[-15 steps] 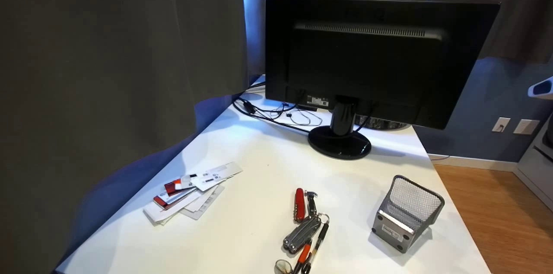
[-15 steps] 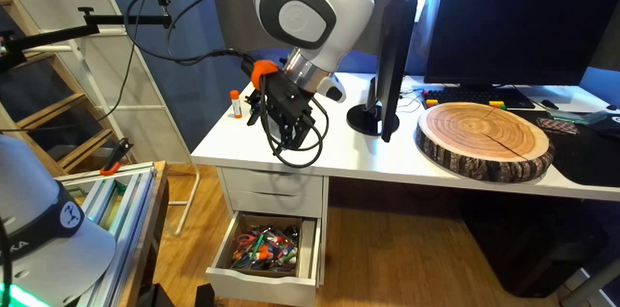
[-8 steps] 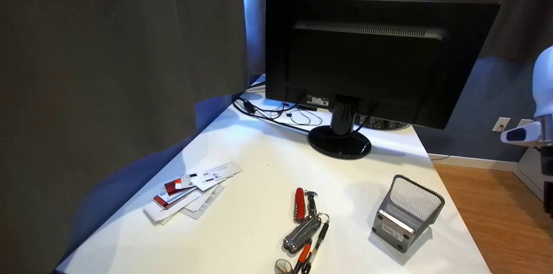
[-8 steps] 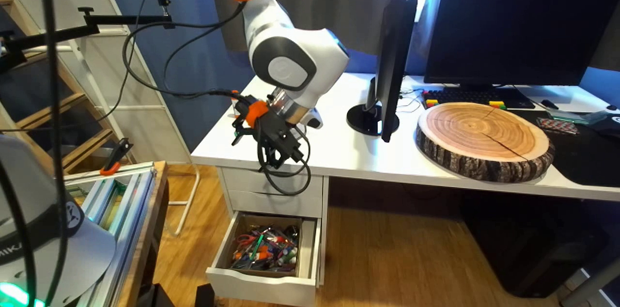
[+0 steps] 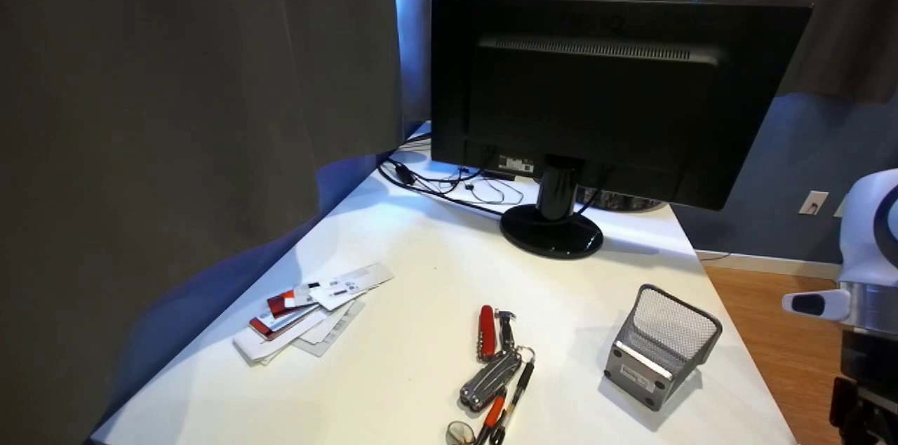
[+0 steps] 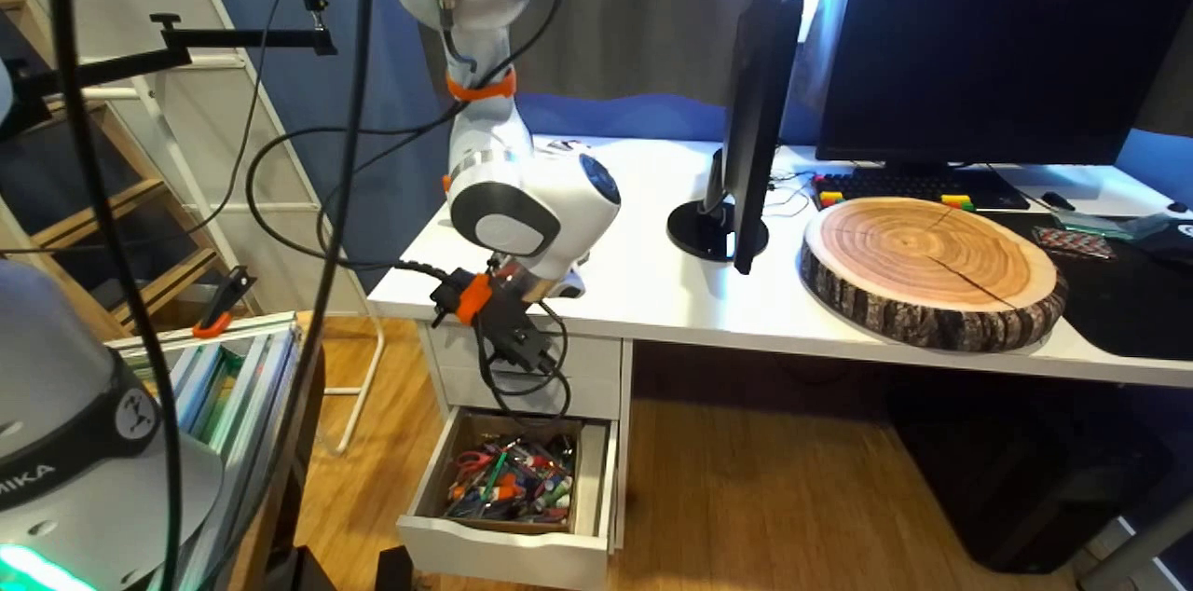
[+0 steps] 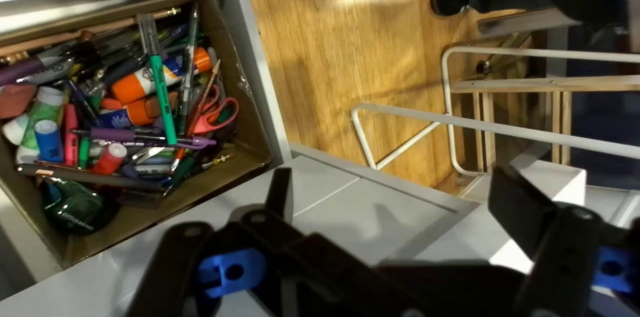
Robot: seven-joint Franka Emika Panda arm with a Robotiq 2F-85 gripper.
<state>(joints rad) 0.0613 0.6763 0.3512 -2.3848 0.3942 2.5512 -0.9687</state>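
Observation:
My gripper [image 7: 397, 197] stands open, with nothing between its widely spaced fingers. In the wrist view it is in front of the closed grey drawer fronts [image 7: 330, 192]. The pulled-out drawer [image 7: 262, 77] lies to its left there, holding a cardboard box [image 7: 255, 129] full of stationery. On top of the pile are a green highlighter [image 7: 162, 97], red-handled scissors [image 7: 217, 119], a purple pen [image 7: 112, 134] and an orange glue bottle [image 7: 132, 87]. In an exterior view the gripper [image 6: 522, 353] hangs past the desk's front edge, above the open drawer [image 6: 513, 554], touching nothing visible.
On the desk [image 5: 421, 368] lie a mesh cup [image 5: 673, 326] on its side, a red pocketknife [image 5: 487, 333], a multi-tool [image 5: 491, 380], pens and papers [image 5: 316, 326]. A monitor [image 6: 760, 116] and wood slab [image 6: 932, 255] stand right of the arm. Cables loop around the wrist.
The arm has come down and to the left in an exterior view, from over the desk to in front of the drawers. Elsewhere it enters at the right edge. Desk items and drawer stay put.

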